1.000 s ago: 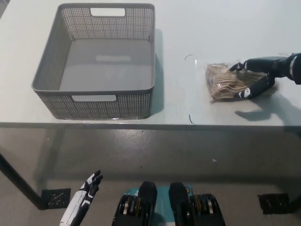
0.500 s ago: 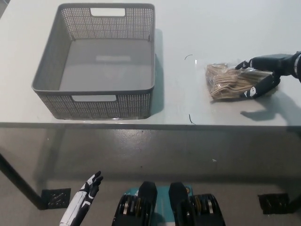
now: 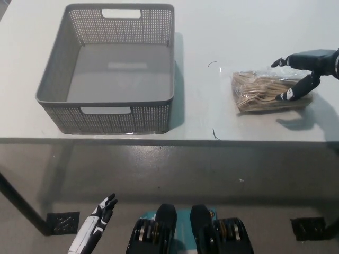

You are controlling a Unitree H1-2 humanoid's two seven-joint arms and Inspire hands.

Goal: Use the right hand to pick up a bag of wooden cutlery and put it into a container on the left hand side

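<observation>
A clear bag of wooden cutlery (image 3: 267,91) lies flat on the white table (image 3: 222,32), right of centre. My black right hand (image 3: 300,71) hovers over the bag's right end, fingers spread and open, with nothing in its grasp. A grey perforated basket (image 3: 114,69) stands empty on the table's left side. My white left hand (image 3: 94,227) rests low at the bottom left, below the table edge, with its fingers apart.
The table's front edge (image 3: 169,139) runs across the middle of the view, with grey floor below it. Small dark marks (image 3: 213,64) lie on the tabletop between basket and bag.
My right hand has lifted and drawn back to the right, off the bag's middle to above its right end. The bag stays where it lay.
</observation>
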